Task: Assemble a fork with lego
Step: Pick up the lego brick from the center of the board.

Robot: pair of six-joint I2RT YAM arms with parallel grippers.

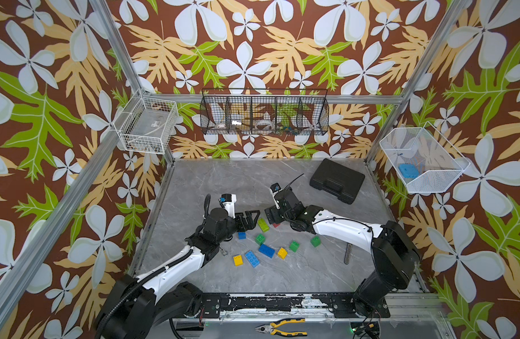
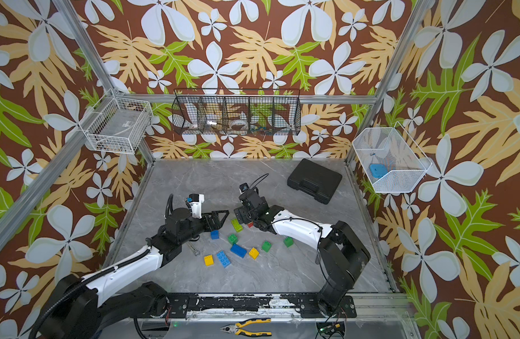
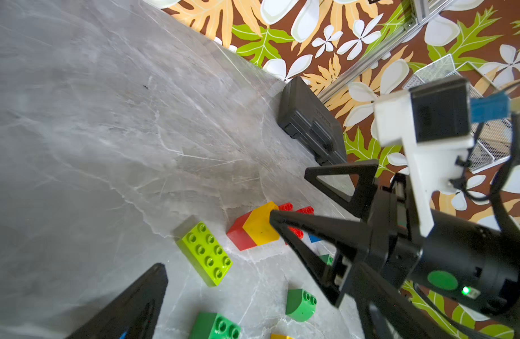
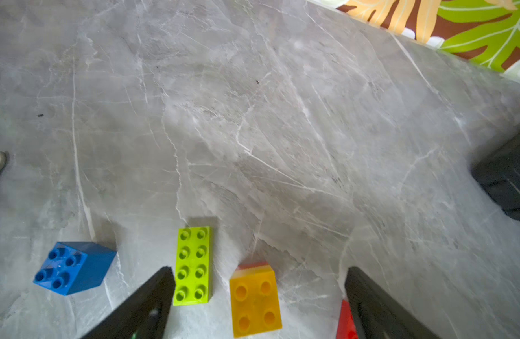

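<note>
Right gripper (image 4: 259, 274) spread wide, straddling the yellow square studded brick (image 4: 254, 302) at lower centre of the right wrist frame, not touching it. Yellow sits on a red brick (image 3: 238, 234) on the grey marbled bench (image 1: 223, 182). Left gripper (image 1: 253, 220) spread too, empty. Other loose lego bricks (image 1: 266, 250) scattered just below centre. Reads as early stacking. Next: grab the lime-green long brick (image 4: 193, 265) just beside, align studs, press square.

The lime-green 2x4 plastic brick (image 1: 263, 224) is lying on the grey marble desk (image 1: 223, 182), left of the red-and-yellow brick stack (image 3: 260, 227).
</note>
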